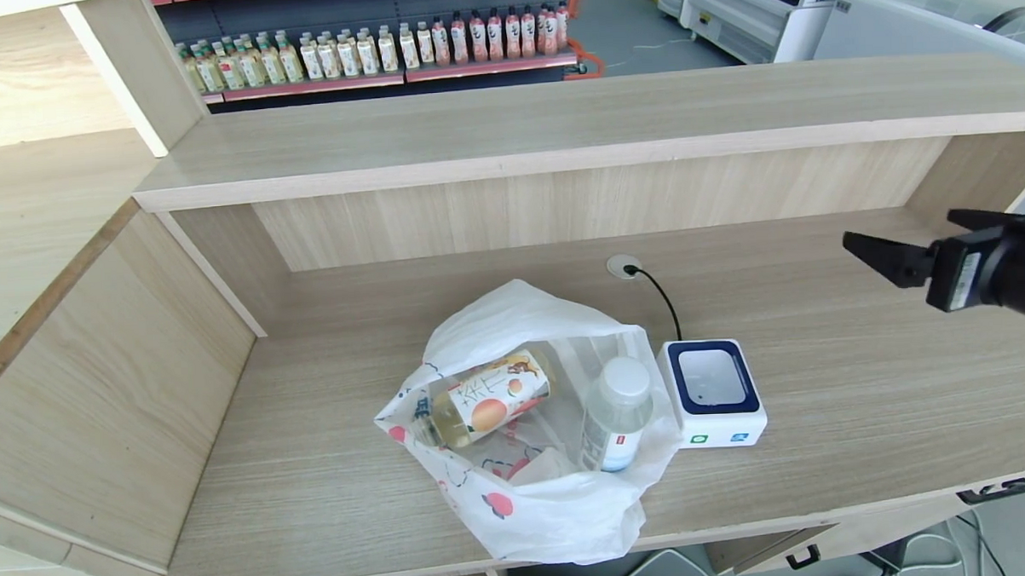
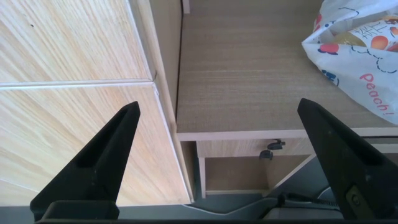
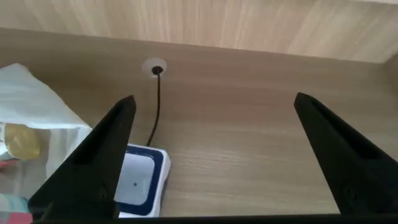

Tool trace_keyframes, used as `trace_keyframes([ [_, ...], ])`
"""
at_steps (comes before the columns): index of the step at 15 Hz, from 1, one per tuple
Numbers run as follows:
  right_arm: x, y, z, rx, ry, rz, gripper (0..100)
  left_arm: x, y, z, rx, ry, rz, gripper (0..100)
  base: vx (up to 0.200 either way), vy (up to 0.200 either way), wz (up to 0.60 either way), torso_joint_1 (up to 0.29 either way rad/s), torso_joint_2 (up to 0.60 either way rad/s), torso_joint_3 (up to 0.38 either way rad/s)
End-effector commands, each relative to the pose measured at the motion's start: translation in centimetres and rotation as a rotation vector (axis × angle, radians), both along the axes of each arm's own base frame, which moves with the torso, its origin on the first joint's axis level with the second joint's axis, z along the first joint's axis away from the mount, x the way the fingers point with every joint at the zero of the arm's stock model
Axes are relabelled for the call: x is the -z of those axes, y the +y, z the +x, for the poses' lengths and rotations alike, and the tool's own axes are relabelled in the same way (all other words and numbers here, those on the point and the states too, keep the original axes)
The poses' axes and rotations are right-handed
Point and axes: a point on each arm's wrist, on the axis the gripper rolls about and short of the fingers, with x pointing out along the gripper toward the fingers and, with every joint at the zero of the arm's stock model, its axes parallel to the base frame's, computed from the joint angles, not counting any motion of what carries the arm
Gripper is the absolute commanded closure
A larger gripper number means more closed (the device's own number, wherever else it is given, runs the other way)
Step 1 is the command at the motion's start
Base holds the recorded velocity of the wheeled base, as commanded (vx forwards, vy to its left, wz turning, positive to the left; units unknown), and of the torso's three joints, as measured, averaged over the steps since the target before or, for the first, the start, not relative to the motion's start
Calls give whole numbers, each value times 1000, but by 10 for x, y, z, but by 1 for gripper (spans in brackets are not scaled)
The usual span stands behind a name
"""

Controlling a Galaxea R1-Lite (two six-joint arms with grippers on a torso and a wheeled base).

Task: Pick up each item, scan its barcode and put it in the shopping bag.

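Slumping at lower centre on the worktop (image 1: 866, 395), the white peach-printed shopping bag (image 1: 555, 517) half veils a tea bottle (image 1: 491, 397) and a clear capped bottle (image 1: 617, 412), its hem overhanging the front edge; left jaws and right jaws stand spread, empty.

White peach-printed shopping bag (image 1: 554, 508) lies open, ahead of and below the right gripper's (image 3: 214, 98) spread jaws; inside, a yellow tea bottle (image 1: 491, 397) on its side; a clear white-capped bottle (image 1: 617, 412) leaning; blue-framed white scanner (image 1: 714, 392) just beside the bag, nearer those jaws.
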Motion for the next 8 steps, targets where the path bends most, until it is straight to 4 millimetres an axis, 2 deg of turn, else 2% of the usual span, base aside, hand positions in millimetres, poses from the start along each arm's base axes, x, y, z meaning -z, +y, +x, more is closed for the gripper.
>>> trace_keyframes([
  [1, 29, -28, -67, 172, 42, 39, 0, 0, 0, 0, 0, 0, -1, 0, 0, 0, 0, 0, 0, 0],
  [3, 51, -26, -95, 167, 63, 45, 0, 0, 0, 0, 0, -2, -1, 0, 0, 0, 0, 0, 0, 0],
  [8, 128, -22, -164, 170, 83, 39, 0, 0, 0, 0, 0, 0, -1, 0, 0, 0, 0, 0, 0, 0],
])
